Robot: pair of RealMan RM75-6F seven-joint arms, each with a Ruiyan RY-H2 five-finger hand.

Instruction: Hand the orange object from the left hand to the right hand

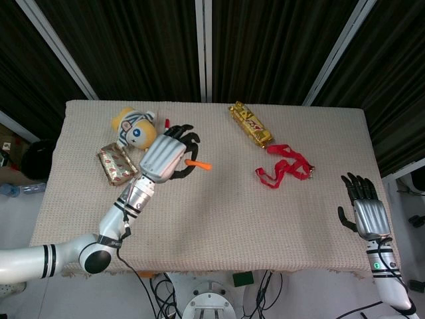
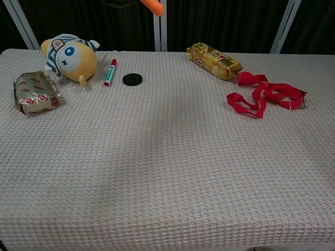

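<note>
Right robot hand (image 1: pixel 364 207) sits at the near right edge of the worktop (image 1: pixel 219 219), fingers spread wide, holding nothing. Left arm comes in from the near left corner, left robot hand (image 1: pixel 166 154) raised over the left-middle of the worktop, fingers curled around the orange object (image 1: pixel 198 164), which sticks out to the right from the fingers. In the chest view only the orange tip (image 2: pixel 152 6) shows at the top edge, well above the cloth, the hand itself mostly cut off. The two hands are well apart.

Further back, left side: silver snack packet (image 2: pixel 34 93) with red print, then a yellow plush toy (image 2: pixel 68 56) lying just behind it. Beside the toy a marker (image 2: pixel 109 72) with red cap, and near that a black round cap (image 2: pixel 132 79). Right side: red ribbon (image 2: pixel 264 94) loosely bunched, metal clip at its right end. Behind it a gold snack bar (image 2: pixel 214 60) lying at an angle near the far edge.
</note>
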